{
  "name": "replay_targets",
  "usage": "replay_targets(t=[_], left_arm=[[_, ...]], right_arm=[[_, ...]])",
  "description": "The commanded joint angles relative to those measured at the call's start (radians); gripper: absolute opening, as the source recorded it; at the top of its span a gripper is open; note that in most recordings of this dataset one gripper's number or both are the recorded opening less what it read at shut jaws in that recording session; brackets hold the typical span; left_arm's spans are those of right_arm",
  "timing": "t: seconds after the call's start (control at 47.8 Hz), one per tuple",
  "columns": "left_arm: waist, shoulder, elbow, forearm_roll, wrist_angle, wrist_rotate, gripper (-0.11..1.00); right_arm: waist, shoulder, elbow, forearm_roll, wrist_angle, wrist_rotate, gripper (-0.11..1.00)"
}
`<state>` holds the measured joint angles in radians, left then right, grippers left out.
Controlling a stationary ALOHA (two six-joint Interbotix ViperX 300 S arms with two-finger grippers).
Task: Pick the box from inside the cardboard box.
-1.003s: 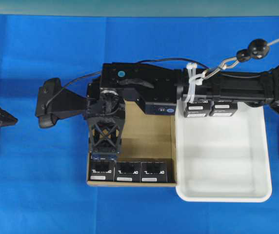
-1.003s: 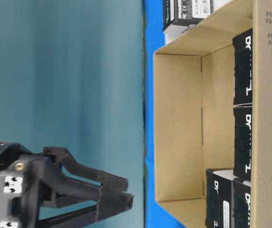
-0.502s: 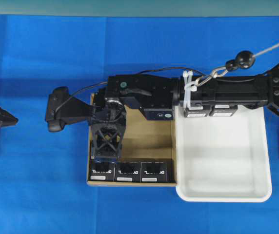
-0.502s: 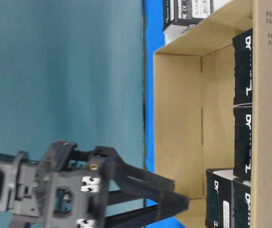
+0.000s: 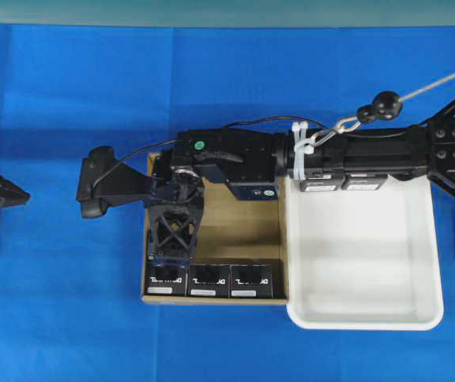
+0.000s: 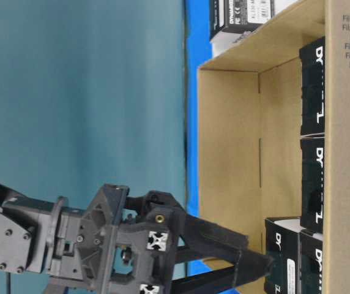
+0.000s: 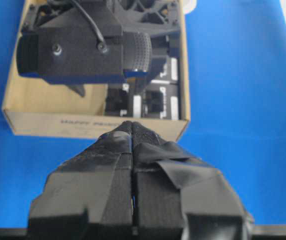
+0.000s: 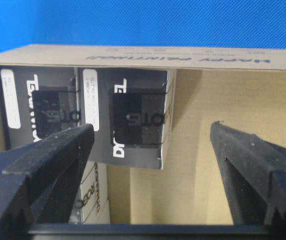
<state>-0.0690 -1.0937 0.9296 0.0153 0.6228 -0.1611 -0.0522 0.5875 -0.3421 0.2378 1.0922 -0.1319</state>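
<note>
The cardboard box [image 5: 243, 231] lies left of centre, with three black boxes in a row along its near wall. My right gripper [image 5: 169, 256] reaches across into it and stands open just behind the leftmost box [image 5: 169, 281]. In the right wrist view a fourth box [image 8: 133, 125], behind the leftmost one, lies ahead between the spread fingers [image 8: 48, 160], untouched, with a neighbour [image 8: 38, 115] beside it. From table level one fingertip [image 6: 254, 263] is almost at the box [image 6: 282, 257]. My left gripper [image 7: 133, 125] is shut on nothing, parked at the far left [image 5: 17, 193], facing the cardboard box [image 7: 83, 125].
A white tray [image 5: 363, 263] adjoins the carton's right side and holds two more black boxes [image 5: 323, 185] at its back, partly under the right arm. The right wrist camera [image 5: 96, 183] overhangs the carton's left wall. Blue cloth covers the table.
The right gripper has come down into the cardboard box toward the box behind the end one, jaws staying wide. The left arm has not moved.
</note>
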Motion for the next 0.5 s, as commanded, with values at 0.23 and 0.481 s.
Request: replay_targets(t=[0.23, 0.481], left_arm=[[-0.002, 0.009, -0.017, 0.002, -0.009, 0.000, -0.07], [-0.002, 0.002, -0.020, 0.002, -0.017, 0.000, -0.07]], right_arm=[[0.011, 0.018, -0.005, 0.005, -0.017, -0.002, 0.95], [0.011, 0.029, -0.005, 0.005, -0.021, -0.002, 0.95]])
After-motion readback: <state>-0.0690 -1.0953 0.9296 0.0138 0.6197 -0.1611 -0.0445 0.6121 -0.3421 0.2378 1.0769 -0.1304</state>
